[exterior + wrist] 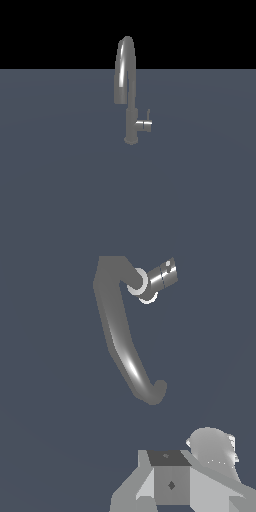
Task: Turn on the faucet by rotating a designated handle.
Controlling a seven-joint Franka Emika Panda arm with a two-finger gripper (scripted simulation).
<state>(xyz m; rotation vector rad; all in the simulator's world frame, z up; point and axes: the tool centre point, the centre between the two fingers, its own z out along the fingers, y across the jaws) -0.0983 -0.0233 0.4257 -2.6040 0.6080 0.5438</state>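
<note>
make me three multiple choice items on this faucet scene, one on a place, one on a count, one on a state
1. In the exterior view, the handle sticks out from which side of the faucet column?
A. exterior view's left
B. exterior view's right
C. from the spout tip

2. How many faucets stand on the surface?
A. one
B. two
C. three

3. Is the robot touching the handle?
A. yes, gripping it
B. yes, pushing the spout
C. no, nothing is on it

Answers: 1 B, the stub points to that view's right; 2 A, only one column shows; 3 C, the handle stands bare in both views.

Faucet [131, 107] + handle [145, 124]: grey brushed metal, glossy highlights. Floor [60, 190]: matt, smooth, slate-blue.
</note>
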